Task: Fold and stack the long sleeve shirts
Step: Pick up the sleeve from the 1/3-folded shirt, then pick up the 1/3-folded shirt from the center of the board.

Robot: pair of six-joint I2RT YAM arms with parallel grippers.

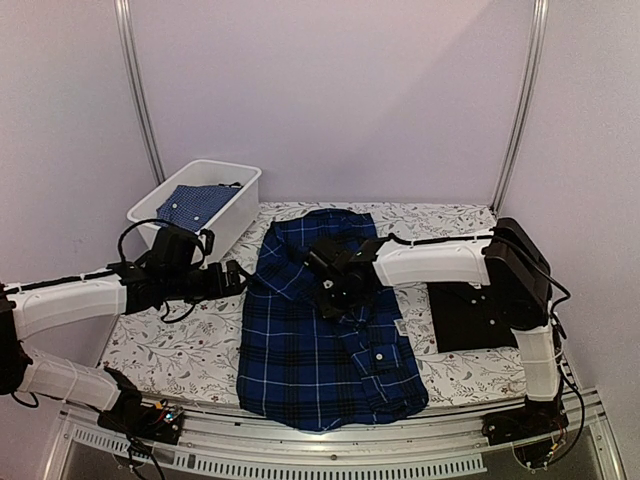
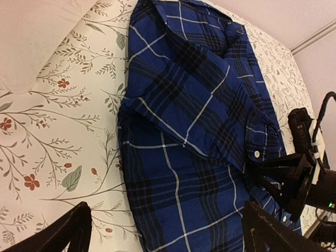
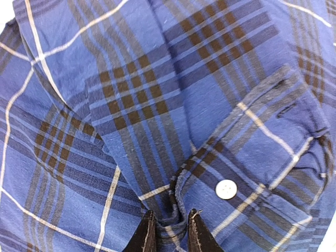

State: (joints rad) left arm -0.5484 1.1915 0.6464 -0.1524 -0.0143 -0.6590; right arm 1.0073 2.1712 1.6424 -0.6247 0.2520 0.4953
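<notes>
Right claw is clenched on the plaid shirt by its cuff button, prob. to fold the sleeve in. Shirt lies spread on the worktop; left claw hangs released at its edge. Folded black shirt sits right, likely stack base.

Robot lab cell, plain lilac walls, metal frame posts, white arms bolted to floral-covered table
</notes>
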